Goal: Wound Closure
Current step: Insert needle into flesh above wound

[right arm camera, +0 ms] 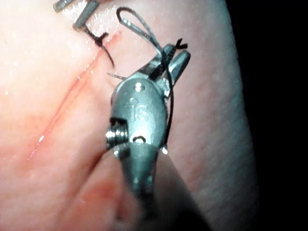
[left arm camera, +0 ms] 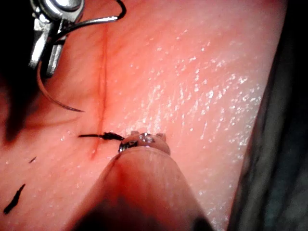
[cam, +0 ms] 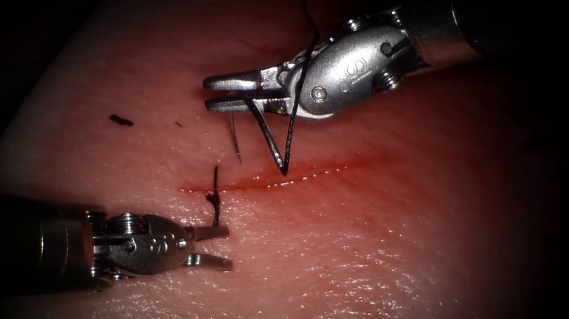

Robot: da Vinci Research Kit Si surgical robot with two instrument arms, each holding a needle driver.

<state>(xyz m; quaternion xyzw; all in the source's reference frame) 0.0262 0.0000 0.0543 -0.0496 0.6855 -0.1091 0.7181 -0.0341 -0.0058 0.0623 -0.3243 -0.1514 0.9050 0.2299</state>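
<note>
Above the cut point(cam: 285, 179), the right tool point(cam: 213, 94), marked "S", is pinching the needle point(cam: 267, 137); the left tool point(cam: 221, 247) is spread, holding nothing.

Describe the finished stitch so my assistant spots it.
Follow the cut across the tissue to its left end. There, beside the left arm's open hand, sits the knot: dark, with short tails crossing the cut, unlike the loose thread scrap lying apart.
</note>
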